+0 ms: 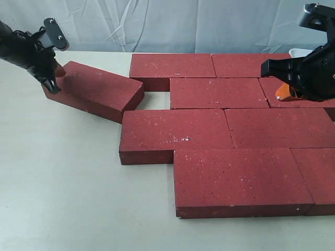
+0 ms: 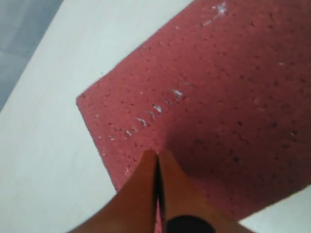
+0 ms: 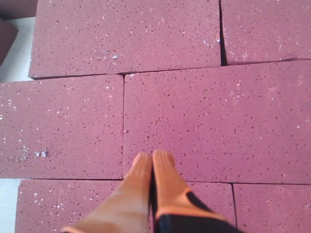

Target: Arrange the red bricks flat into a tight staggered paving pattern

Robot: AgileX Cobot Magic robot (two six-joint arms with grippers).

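Several dark-red bricks [image 1: 201, 93] lie flat in staggered rows across the middle and right of the table. One loose red brick [image 1: 94, 89] lies skewed at the left, apart from the rows. My left gripper [image 1: 52, 81] is shut, its orange tips [image 2: 156, 156] pressed together with nothing between them, over that brick's [image 2: 218, 97] far left corner. My right gripper [image 1: 287, 93] hangs shut and empty above the laid bricks at the right; its tips [image 3: 154, 156] sit over the face of one brick.
The pale tabletop [image 1: 57, 183] spreads at the left and front. A small gap of table [image 1: 156, 99] lies between the skewed brick and the second row. A white object [image 1: 298, 52] peeks at the back right. A grey cloth backdrop [image 1: 157, 23] hangs behind.
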